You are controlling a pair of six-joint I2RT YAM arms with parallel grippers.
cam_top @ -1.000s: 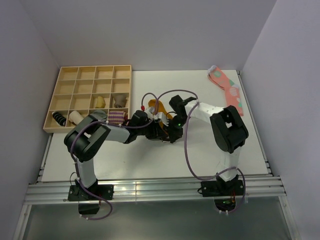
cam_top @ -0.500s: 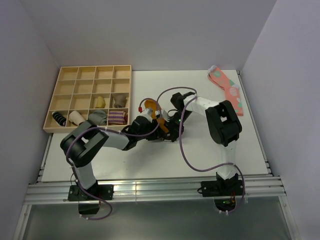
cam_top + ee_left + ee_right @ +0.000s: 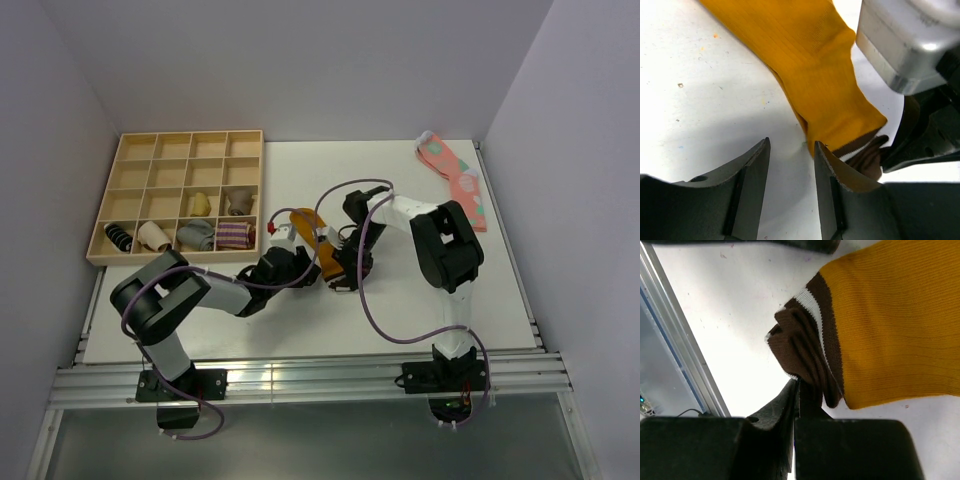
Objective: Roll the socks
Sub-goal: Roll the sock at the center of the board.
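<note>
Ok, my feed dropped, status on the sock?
Right tool shut on sock, at cuff. Left tool open, empty, beside sock. Nothing blocking.

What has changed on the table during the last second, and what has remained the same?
The left hand moved a little to the left and its jaws opened wider; they stand open beside the orange sock, which now shows more of its length. The right hand stayed shut on the sock's brown cuff. The pink sock and the wooden tray did not move.
</note>
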